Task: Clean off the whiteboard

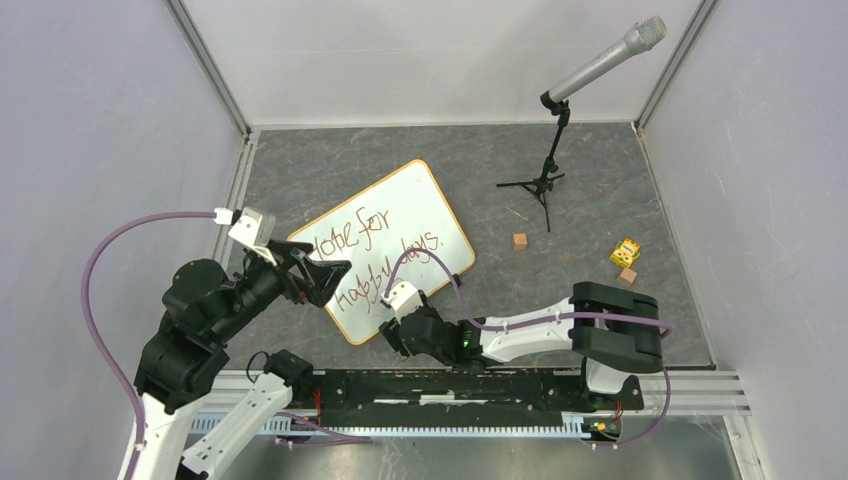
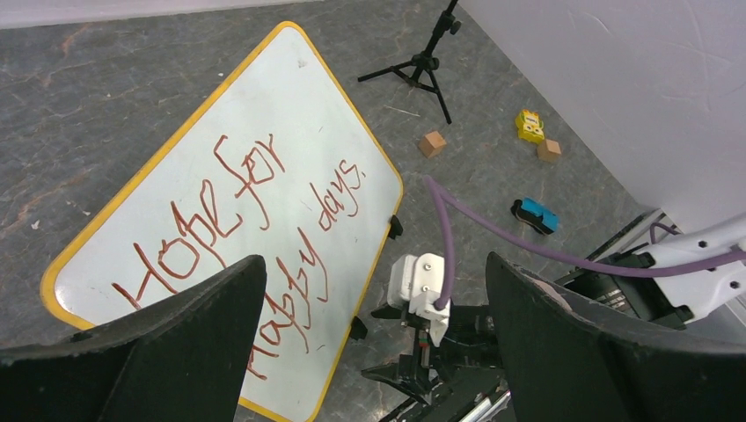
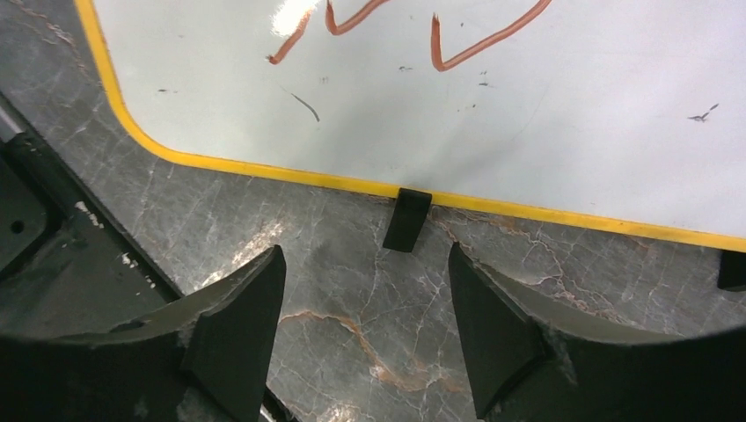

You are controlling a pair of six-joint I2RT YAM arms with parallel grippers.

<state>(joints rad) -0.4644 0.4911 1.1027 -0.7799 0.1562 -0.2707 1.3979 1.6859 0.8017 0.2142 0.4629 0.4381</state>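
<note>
the whiteboard [image 1: 385, 245] lies flat on the desk [image 1: 600, 190], left claw [image 1: 338, 285] spread beside it, right claw [image 3: 365, 255] spread at its clipped edge, probably to steady it.

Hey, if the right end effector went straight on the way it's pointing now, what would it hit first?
Probably the small black clip on the yellow edge of the whiteboard; it sits centred ahead of the open right end effector. Depth is unclear, so the tabletop might come first.

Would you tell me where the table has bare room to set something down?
Bare: between the whiteboard and back wall, left of the microphone stand. Crowded: the whiteboard's near edge, where left fingers and right fingers hover.
</note>
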